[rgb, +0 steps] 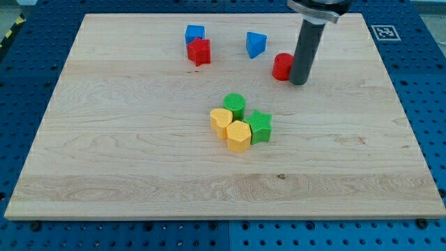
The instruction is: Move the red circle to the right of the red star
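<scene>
The red circle (pixel 281 67) lies near the view's top, right of centre. My tip (pixel 298 81) stands right against the circle's right side. The red star (pixel 199 51) lies well to the left of the circle, at the view's upper left of centre, with a blue block (pixel 194 33) touching it just above. A second blue block (pixel 256 44) lies between the star and the circle, slightly higher than both.
A cluster sits at the board's middle: a green circle (pixel 235 105), a green star (pixel 259 127), a yellow heart (pixel 221 121) and a yellow block (pixel 238 135), all touching. The wooden board (pixel 104 153) rests on a blue pegboard table.
</scene>
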Motion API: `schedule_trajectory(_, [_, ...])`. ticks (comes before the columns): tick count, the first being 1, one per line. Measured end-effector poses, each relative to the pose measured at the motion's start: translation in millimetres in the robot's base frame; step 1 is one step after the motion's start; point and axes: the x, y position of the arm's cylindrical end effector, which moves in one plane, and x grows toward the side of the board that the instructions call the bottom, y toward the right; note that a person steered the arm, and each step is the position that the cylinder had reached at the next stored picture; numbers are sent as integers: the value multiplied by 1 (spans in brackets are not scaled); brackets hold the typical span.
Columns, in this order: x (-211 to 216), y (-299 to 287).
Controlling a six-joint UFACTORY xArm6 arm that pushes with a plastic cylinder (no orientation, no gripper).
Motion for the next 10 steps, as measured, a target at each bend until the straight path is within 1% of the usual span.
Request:
schedule_trajectory(1, [-1,5])
schedule_trajectory(2, [3,48])
schedule_trajectory(5, [-17,48])
schedule_trajectory(7, [-17,15])
schedule_trajectory(10, [-54,-58])
